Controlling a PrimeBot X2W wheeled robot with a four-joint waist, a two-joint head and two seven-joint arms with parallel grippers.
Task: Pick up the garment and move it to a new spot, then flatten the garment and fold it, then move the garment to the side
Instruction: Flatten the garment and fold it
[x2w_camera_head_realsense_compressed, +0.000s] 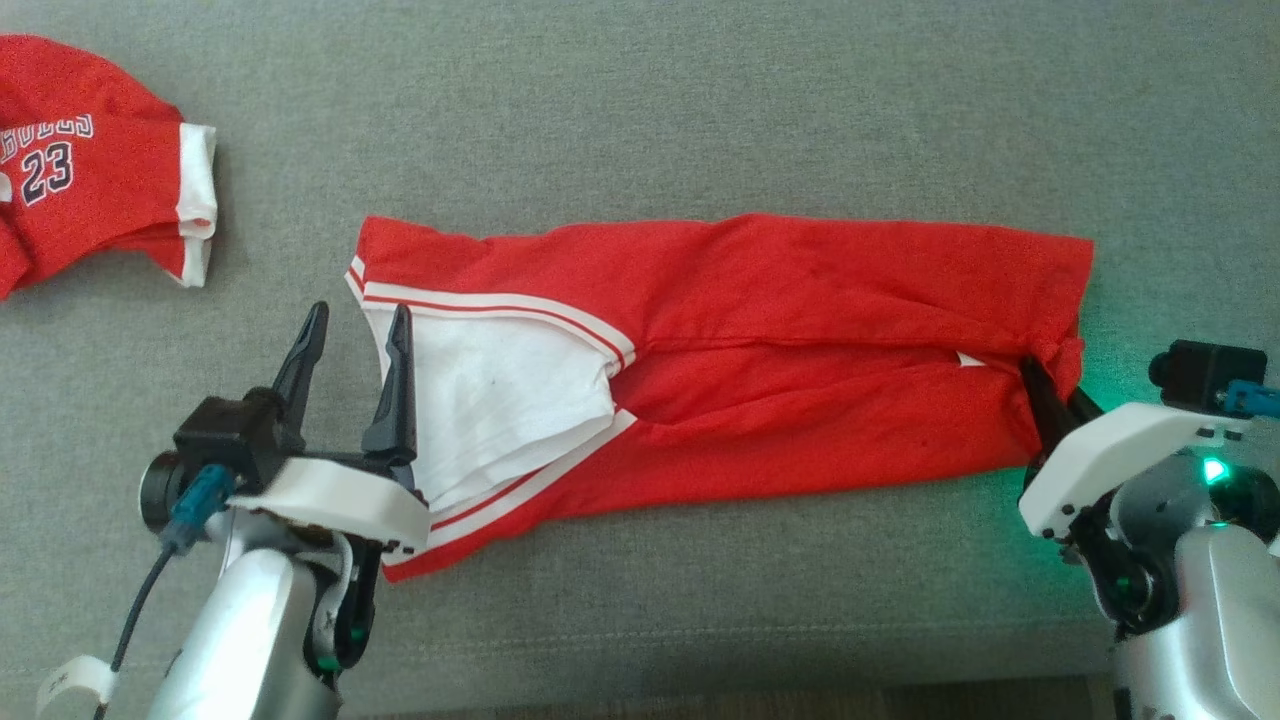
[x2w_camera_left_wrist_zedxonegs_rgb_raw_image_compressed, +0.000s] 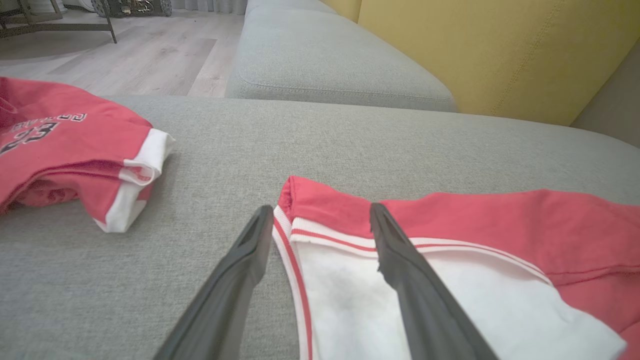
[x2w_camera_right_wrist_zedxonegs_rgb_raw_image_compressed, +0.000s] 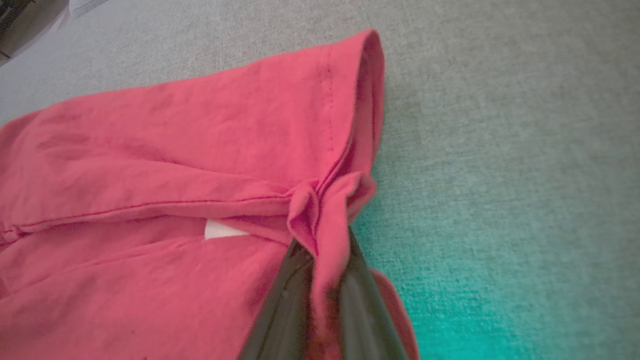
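One red white-trimmed garment (x2w_camera_head_realsense_compressed: 800, 340), laid out at the middle of the grey sofa seat (x2w_camera_head_realsense_compressed: 640, 110); flattening judged done, folding unfinished, removal aside outstanding; right gripper (x2w_camera_head_realsense_compressed: 1040, 385) clamped on hem (x2w_camera_right_wrist_zedxonegs_rgb_raw_image_compressed: 320, 215); left gripper (x2w_camera_head_realsense_compressed: 360, 315) spread.

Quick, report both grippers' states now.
Left gripper: open, astride the striped edge of the garment, holding nothing.
Right gripper: shut on the garment's opposite end.

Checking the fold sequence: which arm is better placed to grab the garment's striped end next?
Left. The left gripper is open, one finger either side of the striped edge of the garment. The right gripper is shut on the garment's opposite end.
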